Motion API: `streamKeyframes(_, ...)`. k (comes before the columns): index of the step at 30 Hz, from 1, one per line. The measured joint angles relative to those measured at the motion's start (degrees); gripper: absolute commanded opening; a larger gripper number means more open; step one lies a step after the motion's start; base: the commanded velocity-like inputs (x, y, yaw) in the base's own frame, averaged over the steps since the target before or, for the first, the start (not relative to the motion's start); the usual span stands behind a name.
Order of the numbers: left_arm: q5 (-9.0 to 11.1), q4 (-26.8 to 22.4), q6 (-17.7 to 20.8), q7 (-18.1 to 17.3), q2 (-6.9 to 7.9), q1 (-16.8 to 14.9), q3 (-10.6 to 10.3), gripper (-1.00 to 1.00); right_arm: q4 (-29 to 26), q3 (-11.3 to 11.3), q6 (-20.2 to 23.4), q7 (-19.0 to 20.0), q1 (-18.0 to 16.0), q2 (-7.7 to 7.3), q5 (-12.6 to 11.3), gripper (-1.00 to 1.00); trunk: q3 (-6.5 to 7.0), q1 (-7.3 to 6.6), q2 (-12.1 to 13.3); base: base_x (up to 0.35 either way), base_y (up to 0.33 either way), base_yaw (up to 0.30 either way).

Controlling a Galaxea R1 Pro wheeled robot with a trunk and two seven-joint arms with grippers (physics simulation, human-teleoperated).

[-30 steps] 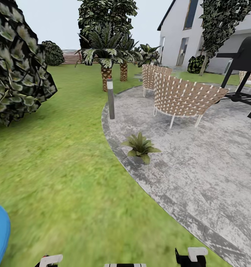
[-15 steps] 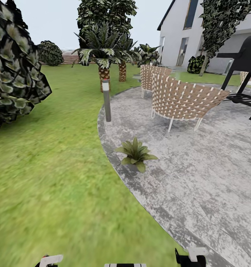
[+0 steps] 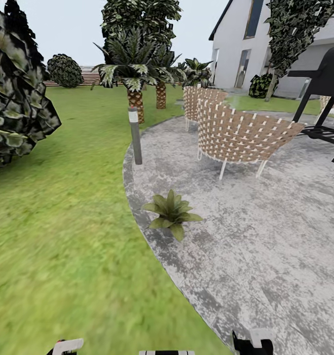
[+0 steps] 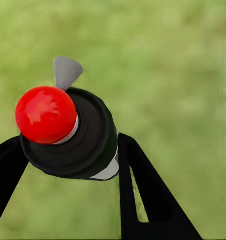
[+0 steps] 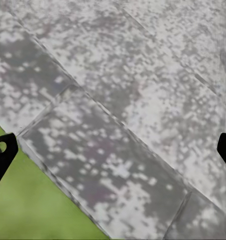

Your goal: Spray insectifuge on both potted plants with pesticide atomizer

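Your left end effector is clamped on the pesticide atomizer above lawn. Your right end effector is spread apart over the patio. A potted plant sits at the patio's edge.

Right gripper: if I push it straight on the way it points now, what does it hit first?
Most likely the grey paved patio, close to its edge with the lawn. The right gripper has its fingers spread wide, nothing between them. How far off the paving lies is unclear.

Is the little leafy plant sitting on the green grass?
No, the potted plant sits on the grey paved patio, just inside its curved edge, with the lawn beside it.
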Motion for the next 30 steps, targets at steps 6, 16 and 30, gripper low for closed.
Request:
streamKeyframes(6, 0.0, 0.0, 0.0, 0.0, 0.00, 0.0, 0.0, -1.00, 0.0, 0.0, 0.0, 0.0, 0.0, 0.06, 0.0, 1.00, 0.00, 0.00, 0.0, 0.166, -0.238, 0.000)
streamKeyframes(16, 0.0, -0.1, 0.0, 0.1, 0.00, 0.0, 0.0, -1.00, 0.0, 0.0, 0.0, 0.0, 0.0, 0.06, 0.0, 1.00, 0.00, 0.00, 0.0, 0.163, -0.240, 0.000)
streamKeyframes(30, 0.0, 0.0, 0.1, 0.0, 0.00, 0.0, 0.0, -1.00, 0.0, 0.0, 0.0, 0.0, 0.0, 0.06, 0.0, 1.00, 0.00, 0.00, 0.0, 0.162, -0.240, 0.000)
